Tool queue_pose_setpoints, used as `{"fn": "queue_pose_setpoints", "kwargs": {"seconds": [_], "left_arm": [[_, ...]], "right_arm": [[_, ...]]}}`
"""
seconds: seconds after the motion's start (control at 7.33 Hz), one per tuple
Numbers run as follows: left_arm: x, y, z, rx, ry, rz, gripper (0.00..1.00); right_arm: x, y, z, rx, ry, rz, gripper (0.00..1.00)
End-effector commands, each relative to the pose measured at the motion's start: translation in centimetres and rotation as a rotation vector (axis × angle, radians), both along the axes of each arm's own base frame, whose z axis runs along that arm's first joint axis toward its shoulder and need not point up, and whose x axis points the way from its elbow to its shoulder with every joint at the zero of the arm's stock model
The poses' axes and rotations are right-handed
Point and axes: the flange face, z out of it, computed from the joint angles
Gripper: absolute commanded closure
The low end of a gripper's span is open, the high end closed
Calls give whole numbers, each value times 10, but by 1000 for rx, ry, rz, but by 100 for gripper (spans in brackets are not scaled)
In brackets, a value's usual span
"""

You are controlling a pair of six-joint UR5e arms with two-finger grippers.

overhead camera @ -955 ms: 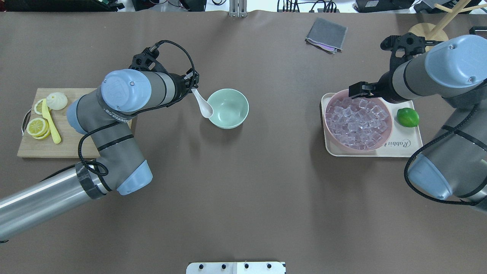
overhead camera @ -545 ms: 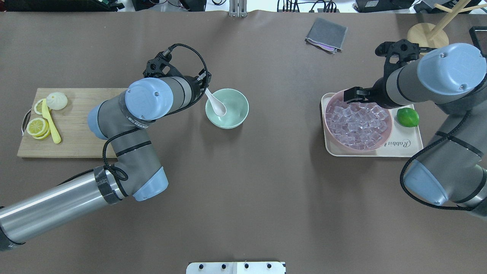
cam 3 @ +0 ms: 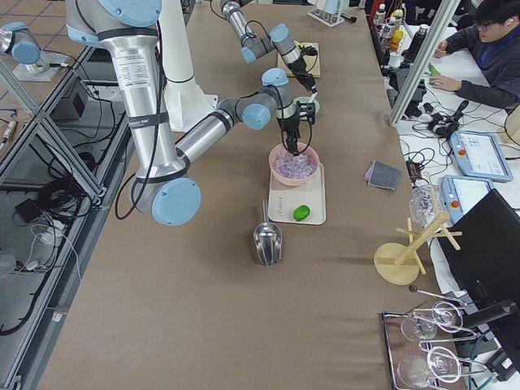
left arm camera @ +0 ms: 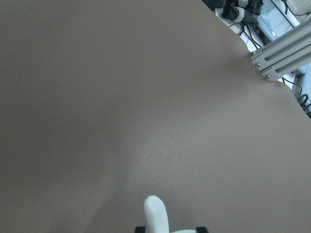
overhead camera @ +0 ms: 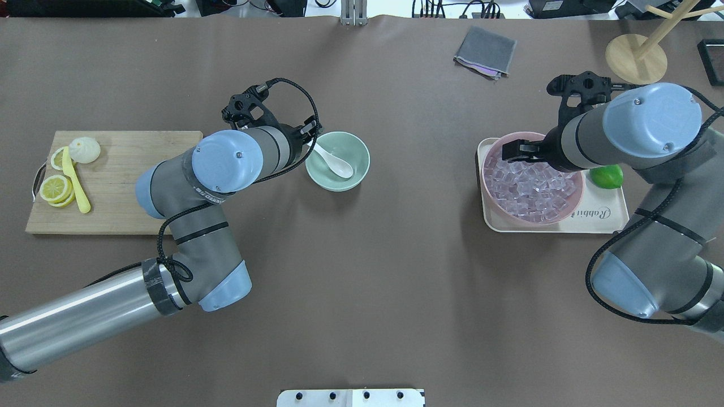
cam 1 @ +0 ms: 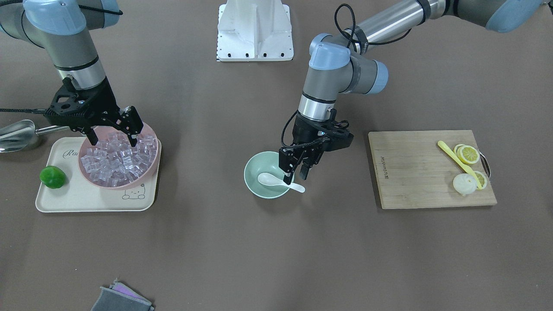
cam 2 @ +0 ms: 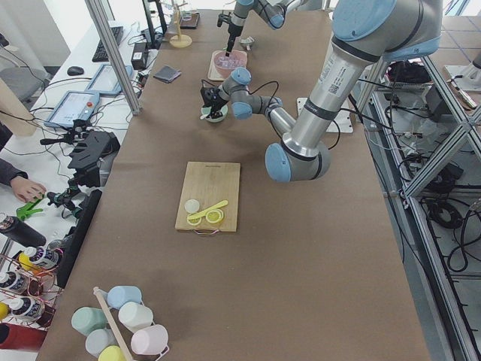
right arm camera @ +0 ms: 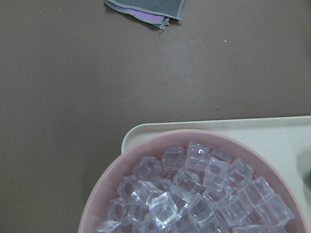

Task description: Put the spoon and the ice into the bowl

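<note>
The white spoon point(cam 1: 270, 179) lies in the mint-green bowl point(cam 1: 252, 172), scoop inside and handle over the rim on the cutting-board side. It also shows in the overhead view point(overhead camera: 338, 164) and the left wrist view point(left arm camera: 156, 213). My left gripper point(cam 1: 294, 176) hovers at that rim, jaws apart astride the handle, open. My right gripper point(cam 1: 113, 139) is wide open and empty just above the heap of clear ice cubes point(cam 1: 119, 157) in the pink bowl point(right arm camera: 112, 189).
The pink bowl stands on a cream tray point(overhead camera: 599, 217) beside a lime point(cam 1: 52, 177). A steel scoop point(cam 1: 17, 134) lies beyond the tray. A cutting board point(overhead camera: 113, 186) carries lemon slices and a yellow utensil. A grey cloth point(overhead camera: 485, 51) lies far back.
My left arm moved right and set the spoon down into the mint bowl, where it now rests. My right gripper moved left and further over the ice heap.
</note>
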Motion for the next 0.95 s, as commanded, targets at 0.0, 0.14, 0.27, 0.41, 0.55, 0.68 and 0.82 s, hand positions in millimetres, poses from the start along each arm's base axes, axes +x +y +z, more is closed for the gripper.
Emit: {"fn": "queue_pose_setpoints", "kwargs": {"seconds": [0.0,0.14,0.27,0.41,0.55,0.68,0.82], "left_arm": [[-78,-1,10,100,-97,236,1],[-130,-10,37,124,-151,319,1],[-175,-15,68,192,-219,390,1],[-216,-29,91,239,-252,475,1],[-247,-33,117,248,-272,506,1],[-254,-32,127,240,-280,505,1],[-255,-32,126,243,-279,504,1]], "right_arm": [[-9,1,6,18,33,15,4],[-13,0,11,17,48,17,9],[-17,-5,21,11,70,22,15],[-26,-10,27,15,94,33,19],[-29,-12,28,14,98,33,25],[-33,-14,28,13,97,32,28],[-35,-13,27,16,95,28,30]]}}
